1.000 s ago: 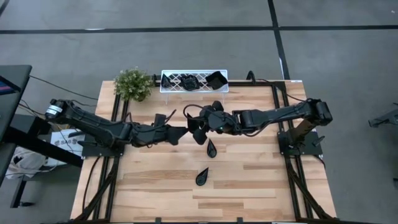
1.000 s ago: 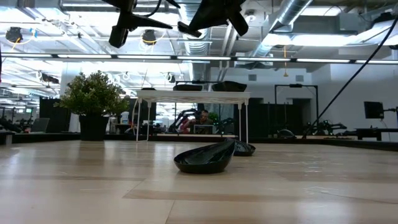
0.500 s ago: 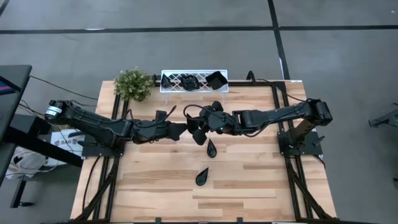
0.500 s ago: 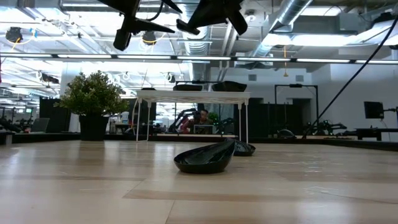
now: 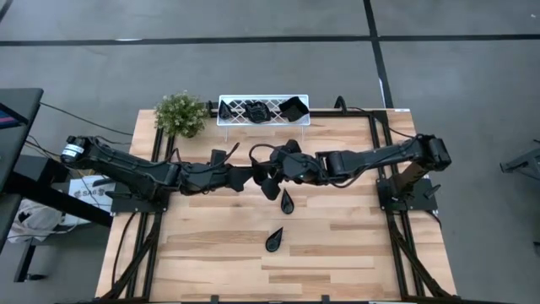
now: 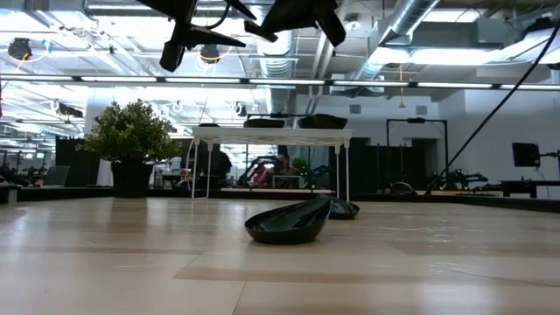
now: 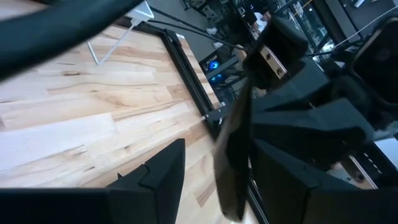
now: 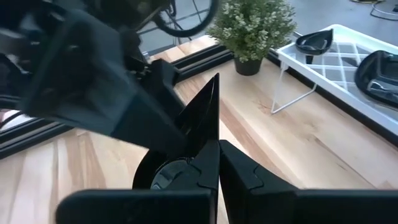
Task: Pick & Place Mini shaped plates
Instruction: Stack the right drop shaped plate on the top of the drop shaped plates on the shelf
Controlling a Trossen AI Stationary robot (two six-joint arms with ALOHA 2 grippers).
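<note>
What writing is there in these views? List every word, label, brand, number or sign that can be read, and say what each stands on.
No text can be read with certainty.
White object on the floor by the left arm's base: dark print, too small to read.
Mini shaped plates: no lettering visible.
White tray: no lettering visible.
Room behind the table in the low view: no legible sign.
</note>
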